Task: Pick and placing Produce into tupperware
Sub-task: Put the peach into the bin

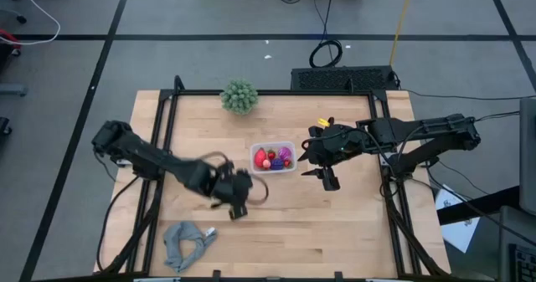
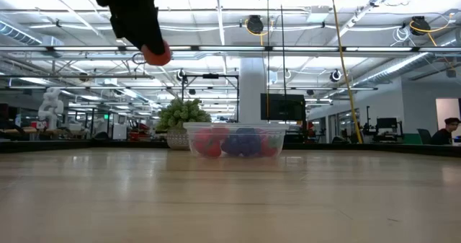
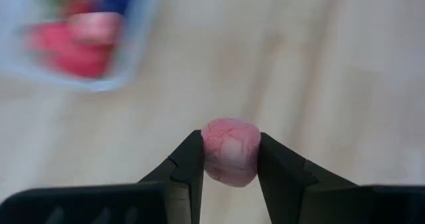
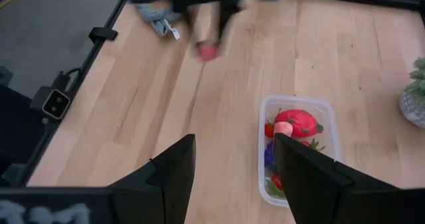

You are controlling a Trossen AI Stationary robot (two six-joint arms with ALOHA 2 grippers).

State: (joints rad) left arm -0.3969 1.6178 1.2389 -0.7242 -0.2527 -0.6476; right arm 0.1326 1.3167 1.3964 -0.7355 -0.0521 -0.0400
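My left gripper point(image 1: 238, 198) hangs above the table's near middle, just short of the tupperware point(image 1: 274, 157), and is shut on a small pink produce piece point(image 3: 229, 144). The low view shows that piece point(image 2: 156, 53) high above the tabletop. The clear tupperware point(image 2: 236, 138) rests on its base on the table and holds red, pink and purple pieces point(image 4: 297, 123). My right gripper point(image 1: 325, 175) hovers open beside the container's right end, touching nothing. In its wrist view its fingers point(image 4: 174, 167) stand apart over bare wood next to the tupperware point(image 4: 330, 134). My left gripper pinches the pink piece between its two fingertips point(image 3: 191, 159), one on each side of it. The piece point(image 3: 230, 163) sticks out past the tips. The fingers point down from above, and the piece is lifted clear of the table.
A green bushy ball point(image 1: 239, 96) stands near the table's far edge, behind the tupperware. A grey cloth point(image 1: 186, 242) lies at the near left. Bare wood lies between the cloth and the container and on the near right.
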